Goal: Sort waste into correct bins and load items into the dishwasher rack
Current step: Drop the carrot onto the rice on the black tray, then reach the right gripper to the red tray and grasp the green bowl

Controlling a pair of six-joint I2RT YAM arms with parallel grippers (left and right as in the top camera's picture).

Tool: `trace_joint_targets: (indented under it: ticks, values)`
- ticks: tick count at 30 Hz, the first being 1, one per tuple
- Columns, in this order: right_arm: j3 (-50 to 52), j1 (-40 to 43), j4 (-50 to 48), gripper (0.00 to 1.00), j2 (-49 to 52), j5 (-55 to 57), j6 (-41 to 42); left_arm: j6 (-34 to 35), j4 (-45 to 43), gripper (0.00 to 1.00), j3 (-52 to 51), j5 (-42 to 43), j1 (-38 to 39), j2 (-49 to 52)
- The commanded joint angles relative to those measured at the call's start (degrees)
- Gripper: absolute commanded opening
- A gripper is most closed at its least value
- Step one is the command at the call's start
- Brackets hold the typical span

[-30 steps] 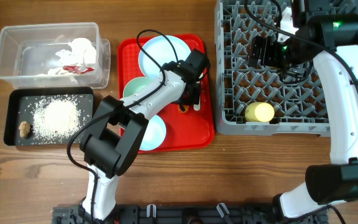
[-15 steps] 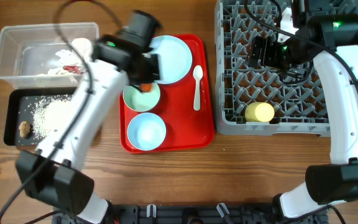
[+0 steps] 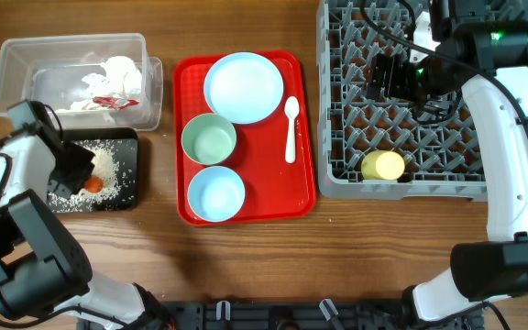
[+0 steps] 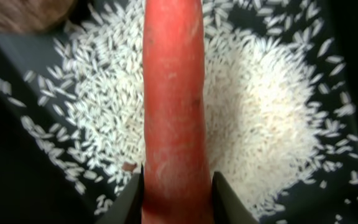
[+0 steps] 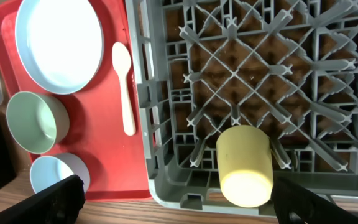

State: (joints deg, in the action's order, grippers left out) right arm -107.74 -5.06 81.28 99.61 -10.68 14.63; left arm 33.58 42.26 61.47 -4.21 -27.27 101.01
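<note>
My left gripper (image 3: 82, 176) is shut on the orange carrot (image 4: 174, 106) and holds it over the loose white rice (image 4: 260, 118) in the black tray (image 3: 126, 188); the carrot also shows in the overhead view (image 3: 92, 184). A brown lump (image 4: 23, 14) lies at the edge of the rice. The clear tub (image 3: 71, 46) holds crumpled white paper (image 3: 117, 71) and the red wrapper (image 3: 110, 101). The plate (image 3: 243, 86), two bowls (image 3: 209, 139) (image 3: 216, 193) and the spoon (image 3: 290, 128) lie on the red serving tray (image 3: 301, 192). My right gripper (image 5: 179, 205) is open above the rack (image 3: 337, 183), where the yellow cup (image 3: 382, 165) lies.
The red serving tray sits between the bins and the rack. The rack reaches the table's right and far edges. Bare wood runs along the front of the table (image 3: 264, 266).
My left arm has swung left from the red tray, carrying the carrot from beside the green bowl to over the black tray. The right arm has not moved.
</note>
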Motion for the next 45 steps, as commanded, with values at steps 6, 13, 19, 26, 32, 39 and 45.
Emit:
trace_joint_targets:
  ticks: [6,13,19,26,32,39,45]
  values:
    - [-0.90,0.13,-0.26,1.00,-0.72,0.55,-1.18,1.29,-0.28,0.43,0.55,4.33,-0.07,-0.96]
    - [-0.90,0.13,-2.69,0.99,-0.72,-1.27,-1.03,-14.21,21.73,0.49,23.50,12.74,4.50,-8.02]
    - [-0.87,-3.78,-8.28,0.98,-0.61,-8.96,-0.76,-19.19,20.37,0.58,23.56,14.91,26.21,-8.81]
    - [2.14,-21.03,-24.28,0.82,8.11,-8.72,8.76,-15.21,18.23,0.77,23.56,14.91,30.80,-8.59]
    - [2.14,-26.82,-27.17,0.62,17.14,-8.79,12.55,-14.78,18.21,0.80,23.56,14.91,30.80,-8.59]
    - [2.14,-27.63,-28.70,0.59,19.87,-9.14,14.62,-13.60,18.18,0.87,23.56,14.88,30.80,-8.59]
    - [2.43,-27.71,-31.30,0.55,20.96,-8.55,17.62,-10.14,17.81,0.87,23.56,10.56,28.37,-8.59]
